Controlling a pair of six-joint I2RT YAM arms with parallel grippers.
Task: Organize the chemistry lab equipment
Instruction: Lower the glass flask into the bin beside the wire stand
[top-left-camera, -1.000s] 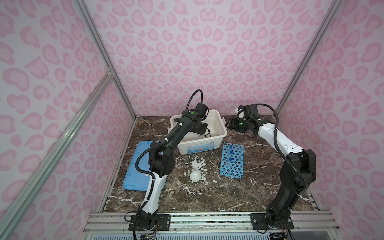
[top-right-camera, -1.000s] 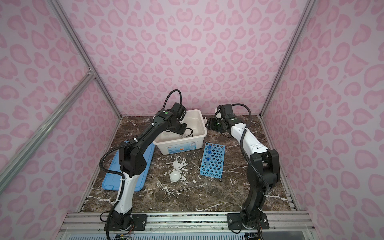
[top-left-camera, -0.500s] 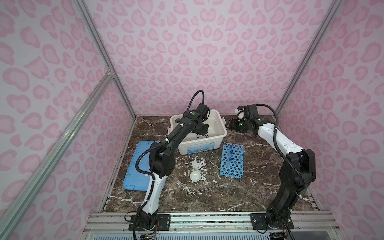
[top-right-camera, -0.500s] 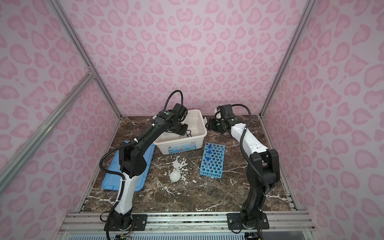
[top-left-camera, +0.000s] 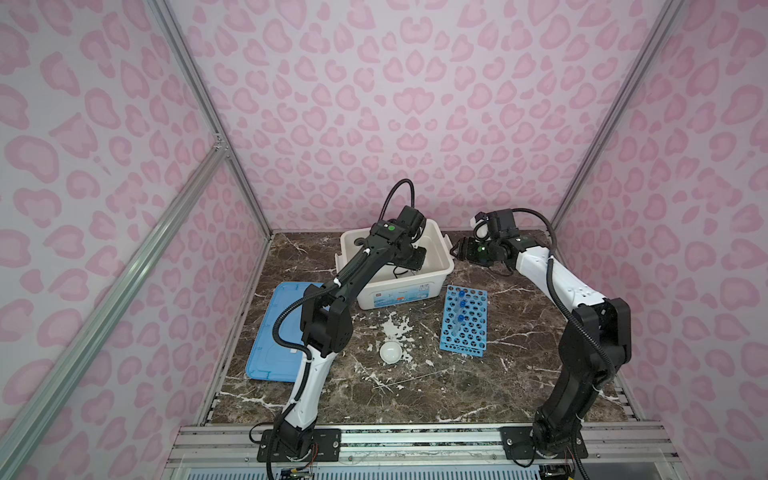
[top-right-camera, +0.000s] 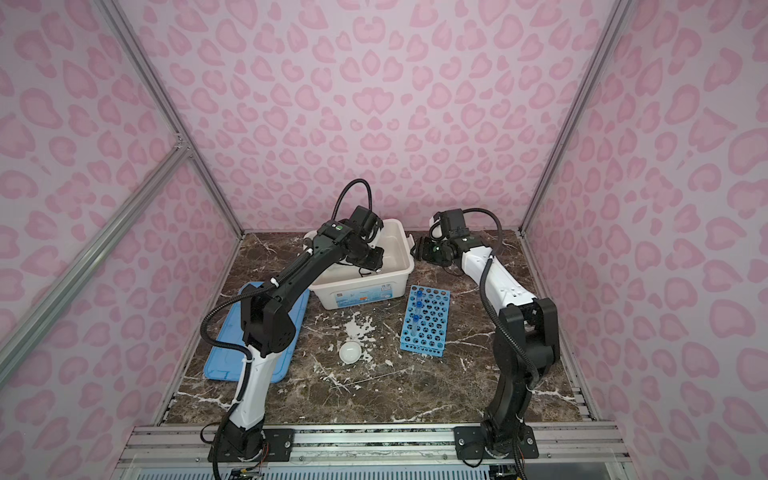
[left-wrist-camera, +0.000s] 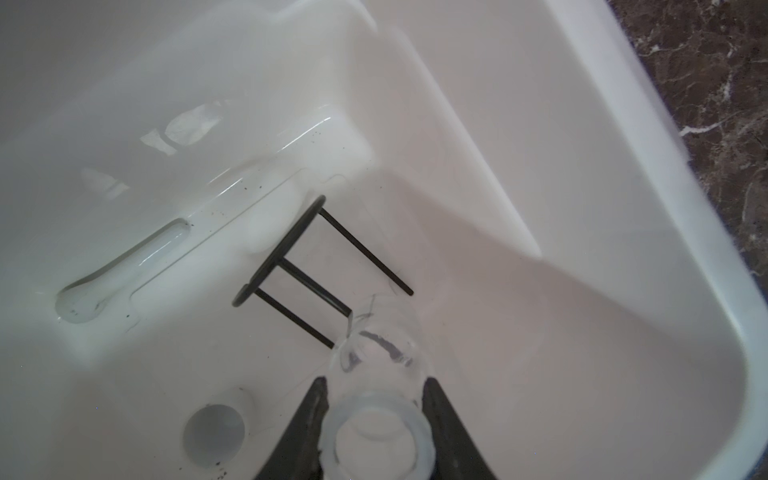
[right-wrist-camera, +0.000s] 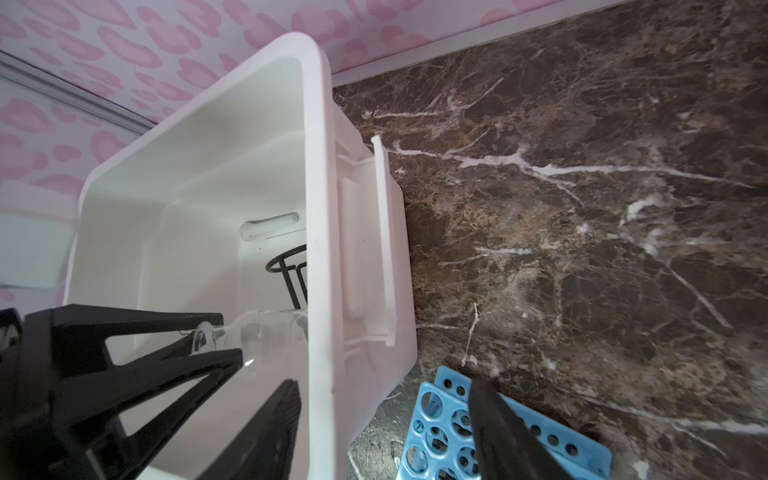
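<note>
Left gripper (left-wrist-camera: 375, 384) — clamped on clear small beaker (left-wrist-camera: 378, 407), inside white storage box (left-wrist-camera: 582, 208). Same box contains black wire ring stand (left-wrist-camera: 286, 253) on its side, white pestle (left-wrist-camera: 124, 270), white cup (left-wrist-camera: 214, 432). Right gripper (right-wrist-camera: 380, 384) — jaws apart, empty, just beside box. Blue perforated rack (top-left-camera: 465, 332) holds blue-capped tubes (top-left-camera: 461, 307).

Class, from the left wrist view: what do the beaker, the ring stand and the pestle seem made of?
Small beaker: clear glass or plastic; see-through with glints.
Wire ring stand: black-coated metal, probably; thin, straight, matte legs.
Pestle: white glazed ceramic, seemingly; glossy highlights.
</note>
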